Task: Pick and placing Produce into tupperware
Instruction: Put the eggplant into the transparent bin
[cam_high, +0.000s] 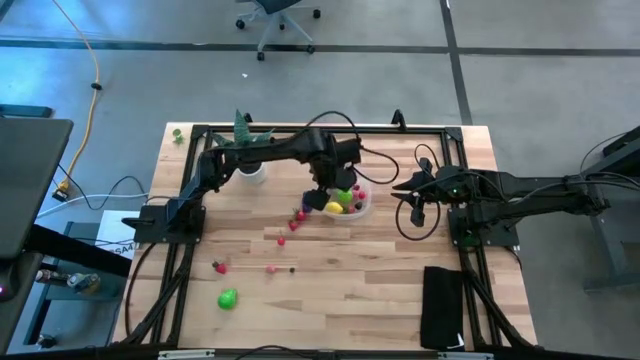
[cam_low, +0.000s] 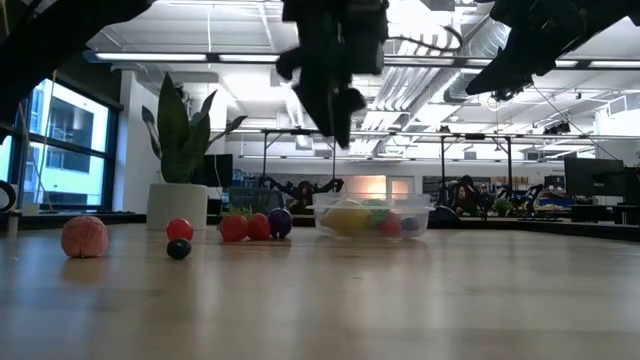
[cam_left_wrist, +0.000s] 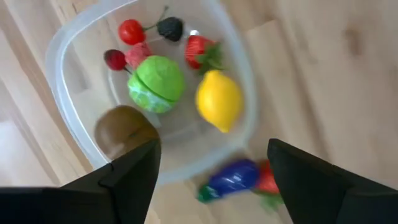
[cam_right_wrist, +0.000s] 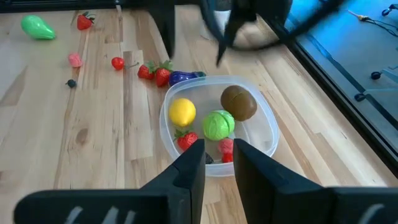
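The clear tupperware (cam_high: 366, 209) sits on the wooden table and holds a brown kiwi (cam_left_wrist: 124, 130), a green lime (cam_left_wrist: 155, 83), a lemon (cam_left_wrist: 219, 99), a strawberry (cam_left_wrist: 200, 51) and small berries. My left gripper (cam_left_wrist: 214, 155) hangs open above its near-left rim, pointing down, with nothing between the fingers. Two strawberries (cam_right_wrist: 155, 73) and a purple vegetable (cam_right_wrist: 183, 77) lie on the table just left of the tupperware. A green pear (cam_high: 228, 298) lies near the front left. My right gripper (cam_right_wrist: 219, 155) waits right of the tupperware, a narrow gap between its fingers.
A spiky plant in a white pot (cam_high: 250, 165) stands behind the left arm. Loose small fruits (cam_high: 218, 267) (cam_high: 271, 268) lie across the table's middle. A black pad (cam_high: 443, 305) lies at the front right. Black frame rails (cam_high: 300, 128) border the table.
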